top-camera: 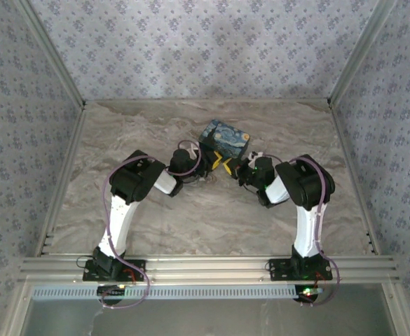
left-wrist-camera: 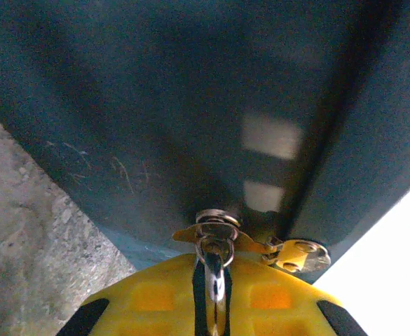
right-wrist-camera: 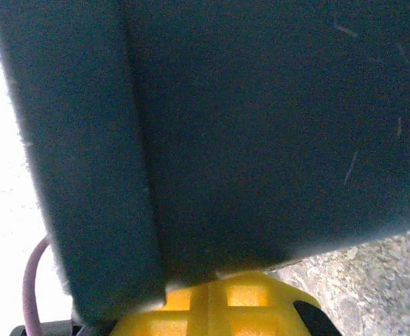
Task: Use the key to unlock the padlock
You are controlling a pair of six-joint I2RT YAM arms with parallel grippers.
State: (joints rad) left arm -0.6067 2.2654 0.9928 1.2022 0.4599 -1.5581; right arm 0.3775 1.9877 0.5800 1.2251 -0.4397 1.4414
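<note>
Padlock: the padlock [top-camera: 224,138] sits on the table [top-camera: 190,210] towards the back, starry face up, between my two arms.
Left pincer: my left pincer [left-wrist-camera: 211,290] is pinched almost closed on the key [left-wrist-camera: 214,267].
Key axis: its shaft runs straight ahead into the keyhole [left-wrist-camera: 217,217] in the padlock's dark side, in line with the pincer, so I judge a wrist roll comes next.
Right pincer: my right pincer [right-wrist-camera: 208,297] is fully closed and empty, tips at another dark side. I can't confirm contact.
</note>
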